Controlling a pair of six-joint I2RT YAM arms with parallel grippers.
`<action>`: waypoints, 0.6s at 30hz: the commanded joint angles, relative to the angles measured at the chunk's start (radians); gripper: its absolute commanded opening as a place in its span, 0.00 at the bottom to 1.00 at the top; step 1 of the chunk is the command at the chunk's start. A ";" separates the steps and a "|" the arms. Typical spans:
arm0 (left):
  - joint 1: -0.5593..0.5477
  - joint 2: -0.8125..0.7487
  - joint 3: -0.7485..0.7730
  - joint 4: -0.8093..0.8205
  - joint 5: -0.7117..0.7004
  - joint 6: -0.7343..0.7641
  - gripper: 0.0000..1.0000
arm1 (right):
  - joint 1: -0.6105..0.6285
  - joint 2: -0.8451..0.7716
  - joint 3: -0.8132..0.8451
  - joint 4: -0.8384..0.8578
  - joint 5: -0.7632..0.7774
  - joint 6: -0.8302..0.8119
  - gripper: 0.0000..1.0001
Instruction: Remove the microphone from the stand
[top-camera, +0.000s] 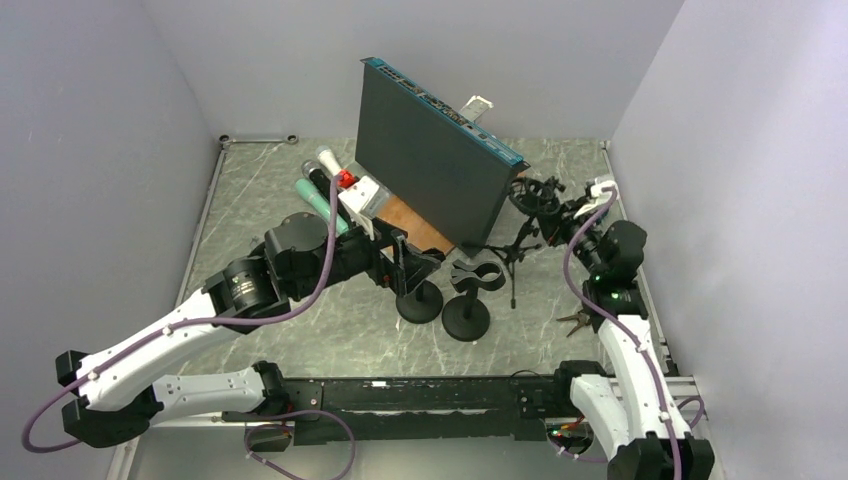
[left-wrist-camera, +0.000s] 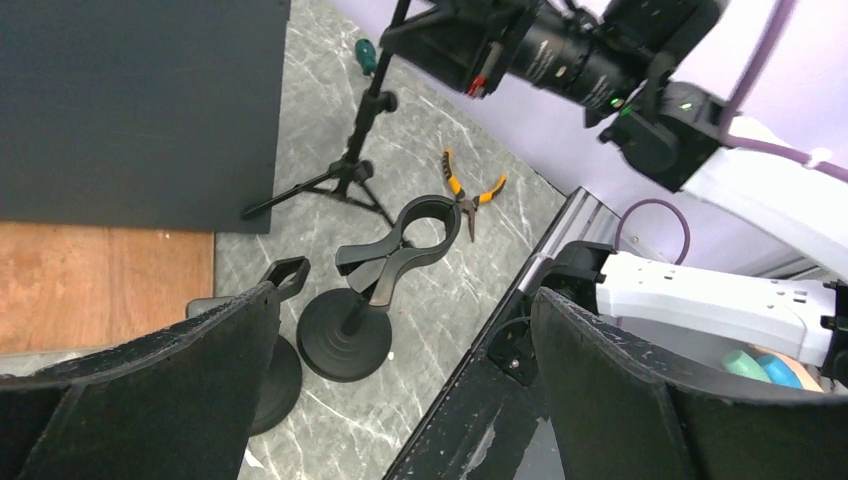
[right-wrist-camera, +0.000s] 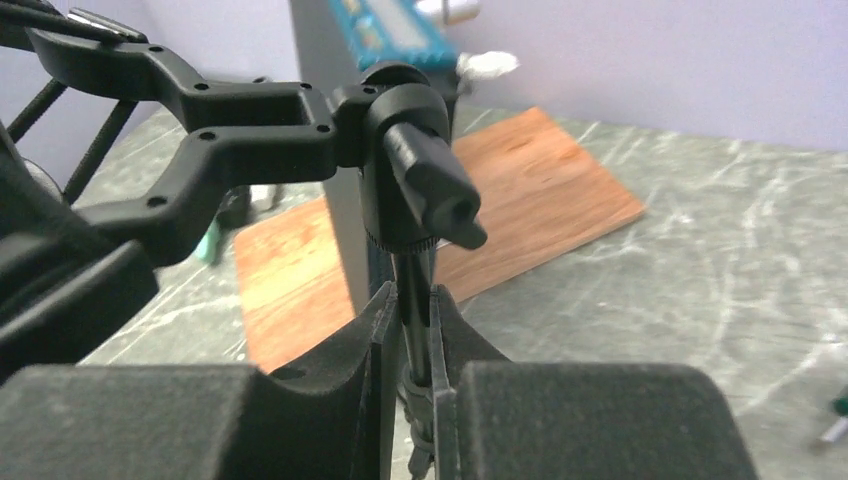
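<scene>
The small black tripod stand (top-camera: 516, 255) stands right of centre, with a black shock mount (top-camera: 536, 194) on top. In the right wrist view the mount's arms (right-wrist-camera: 240, 120) and a knob (right-wrist-camera: 430, 190) sit just above my fingers. My right gripper (right-wrist-camera: 412, 300) is shut on the thin stand pole (right-wrist-camera: 412, 275) below the knob; it also shows in the top view (top-camera: 560, 212). A dark blurred bulk (right-wrist-camera: 60, 290) at the left may be the microphone; I cannot tell. My left gripper (top-camera: 405, 262) is open and empty (left-wrist-camera: 400, 400), above two round-base clamp stands.
Two black clamp stands on round bases (top-camera: 467, 315) (top-camera: 420, 300) sit mid-table. A tall dark panel (top-camera: 430, 150) stands behind, on a wooden board (top-camera: 415, 225). Orange-handled pliers (top-camera: 575, 320) lie near the right arm. Tubes and small items (top-camera: 325, 190) lie at the back left.
</scene>
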 joint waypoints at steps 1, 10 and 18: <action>-0.002 -0.027 0.004 -0.001 -0.060 0.022 0.98 | 0.000 -0.024 0.214 -0.141 0.172 -0.093 0.00; -0.002 -0.078 0.005 -0.058 -0.181 0.032 0.99 | 0.024 0.086 0.560 -0.263 0.185 -0.136 0.00; -0.002 -0.123 0.012 -0.133 -0.293 0.023 0.99 | 0.062 0.169 0.837 -0.291 0.071 -0.007 0.00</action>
